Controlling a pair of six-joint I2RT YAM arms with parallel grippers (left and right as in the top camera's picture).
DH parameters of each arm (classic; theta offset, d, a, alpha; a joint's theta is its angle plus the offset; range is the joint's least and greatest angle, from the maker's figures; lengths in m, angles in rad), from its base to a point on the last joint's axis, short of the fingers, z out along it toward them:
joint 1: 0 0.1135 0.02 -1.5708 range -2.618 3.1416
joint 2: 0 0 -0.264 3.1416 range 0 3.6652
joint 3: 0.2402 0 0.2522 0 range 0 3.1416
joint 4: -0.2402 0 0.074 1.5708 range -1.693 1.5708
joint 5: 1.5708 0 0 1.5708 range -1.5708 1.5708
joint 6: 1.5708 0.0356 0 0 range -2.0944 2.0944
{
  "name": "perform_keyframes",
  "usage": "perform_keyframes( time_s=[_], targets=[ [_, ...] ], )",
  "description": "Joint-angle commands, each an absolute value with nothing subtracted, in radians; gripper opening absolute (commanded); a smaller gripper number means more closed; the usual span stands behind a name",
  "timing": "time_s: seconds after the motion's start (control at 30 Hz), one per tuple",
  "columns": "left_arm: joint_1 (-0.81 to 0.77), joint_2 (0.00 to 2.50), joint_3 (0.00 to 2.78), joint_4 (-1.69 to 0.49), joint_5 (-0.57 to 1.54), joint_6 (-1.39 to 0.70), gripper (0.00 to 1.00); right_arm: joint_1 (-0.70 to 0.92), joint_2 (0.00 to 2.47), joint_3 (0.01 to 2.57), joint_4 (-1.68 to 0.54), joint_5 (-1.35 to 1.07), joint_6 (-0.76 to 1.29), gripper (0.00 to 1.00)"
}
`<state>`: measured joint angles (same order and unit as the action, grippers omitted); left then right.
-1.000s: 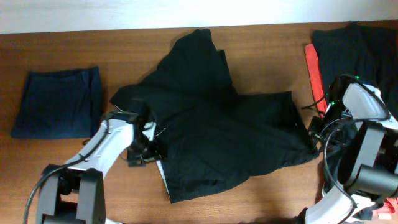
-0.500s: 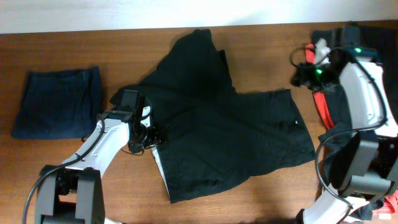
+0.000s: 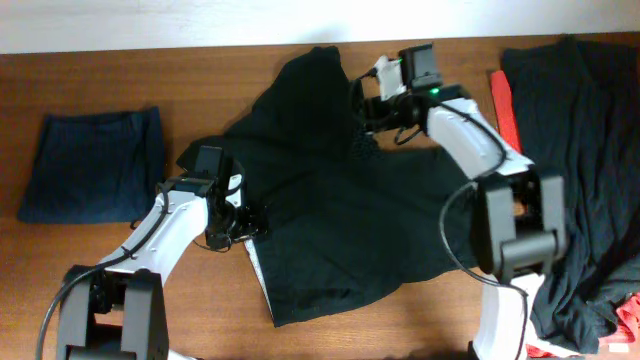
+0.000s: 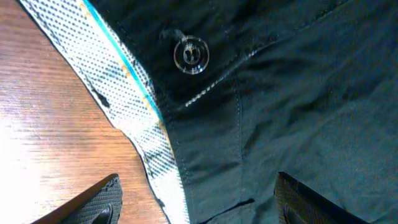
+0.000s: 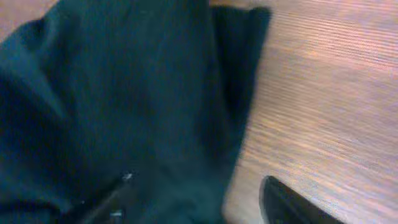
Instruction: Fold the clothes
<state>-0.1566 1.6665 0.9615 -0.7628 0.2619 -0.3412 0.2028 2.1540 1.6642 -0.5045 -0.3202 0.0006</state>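
Observation:
The black shorts (image 3: 350, 215) lie spread out mid-table, one leg pointing to the far edge. Their pale dotted inner waistband (image 4: 134, 118) and a metal button (image 4: 191, 53) show in the left wrist view. My left gripper (image 3: 237, 222) is open at the shorts' left waistband edge; its fingers (image 4: 199, 205) straddle the band, one over wood, one over fabric. My right gripper (image 3: 367, 103) is open over the far leg's right edge (image 5: 205, 93); its fingers (image 5: 193, 205) straddle that edge and hold nothing. More black clothes (image 3: 580, 150) and a red garment (image 3: 503, 110) are piled at the right.
A folded navy-blue garment (image 3: 95, 165) lies at the far left. The clothes pile covers the table's right side down to the front edge, with a bit of red (image 3: 630, 310) at the bottom right. Bare wood (image 5: 323, 93) lies right of the shorts' far leg.
My right arm has swung from the shorts' right-hand end leftward to the shorts' far leg. My left gripper has shifted slightly along the waistband edge and stays open.

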Motion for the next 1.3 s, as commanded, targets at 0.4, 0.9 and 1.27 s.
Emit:
perform_keyframes(
  time_s=[0.4, 0.9, 1.27],
  targets=[
    [-0.154, 1.673, 0.970, -0.767, 0.265, -0.353, 0.78, 0.234, 2.227, 1.670, -0.892, -0.269, 0.113, 0.04],
    [-0.154, 1.673, 0.970, -0.767, 0.265, -0.354, 0.78, 0.099, 2.145, 1.900, -0.717, -0.182, 0.106, 0.60],
    [-0.154, 1.673, 0.970, -0.767, 0.265, -0.354, 0.78, 0.094, 2.299, 1.898, -0.688, -0.180, 0.113, 0.59]
  ],
)
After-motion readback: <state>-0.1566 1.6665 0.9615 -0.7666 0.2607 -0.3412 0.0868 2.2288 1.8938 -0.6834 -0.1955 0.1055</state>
